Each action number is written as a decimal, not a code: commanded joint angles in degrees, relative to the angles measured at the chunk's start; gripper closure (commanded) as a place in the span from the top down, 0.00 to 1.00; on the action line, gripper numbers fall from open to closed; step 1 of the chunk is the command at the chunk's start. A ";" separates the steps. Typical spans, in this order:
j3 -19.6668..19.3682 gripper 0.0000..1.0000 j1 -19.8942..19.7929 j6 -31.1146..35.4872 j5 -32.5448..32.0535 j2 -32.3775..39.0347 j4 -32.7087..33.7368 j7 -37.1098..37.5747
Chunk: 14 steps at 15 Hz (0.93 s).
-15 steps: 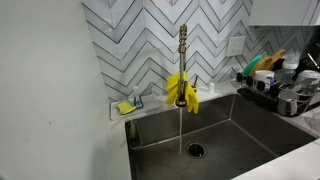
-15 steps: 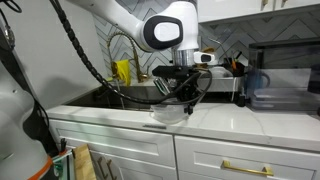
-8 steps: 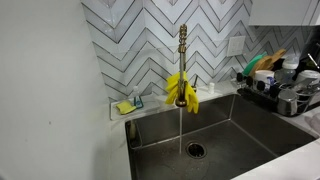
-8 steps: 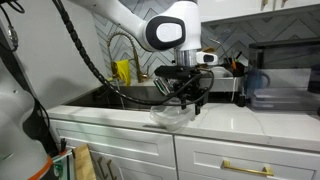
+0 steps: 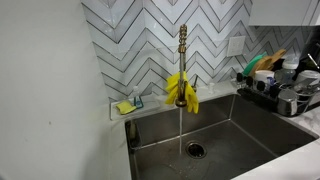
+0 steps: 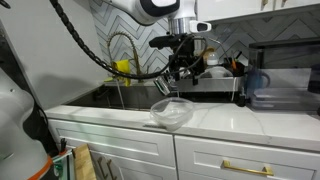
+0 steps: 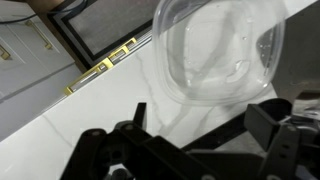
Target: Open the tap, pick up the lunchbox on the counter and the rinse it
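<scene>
The lunchbox (image 6: 172,112), a translucent rounded plastic container, rests on the white counter (image 6: 225,118) near its front edge. My gripper (image 6: 173,86) hangs open a short way above it, holding nothing. In the wrist view the lunchbox (image 7: 215,48) lies upright on the marbled counter (image 7: 80,115), beyond my gripper (image 7: 205,125), whose dark fingers (image 7: 268,125) stand wide apart. The brass tap (image 5: 183,48) stands behind the sink with yellow gloves (image 5: 182,90) draped on it. A thin stream of water (image 5: 181,128) runs from it into the basin.
The steel sink (image 5: 235,135) has a drain under the stream. A dish rack (image 5: 280,88) with pots and green items stands at its side, and a sponge holder (image 5: 128,105) sits on the ledge. A jug (image 6: 255,85) and a black appliance (image 6: 287,72) stand further along the counter.
My gripper has opened, let go of the lunchbox on the counter, and risen above it. The water keeps running.
</scene>
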 commanded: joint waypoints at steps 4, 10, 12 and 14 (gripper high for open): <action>6.09 1.00 3.74 -14.53 -1.36 -6.81 5.40 13.77; 12.92 1.00 9.00 -21.04 0.18 -7.98 7.92 20.87; 14.48 1.00 10.85 -21.45 1.84 -7.62 8.49 21.21; 15.59 1.00 12.63 -20.38 3.74 -7.76 8.12 20.27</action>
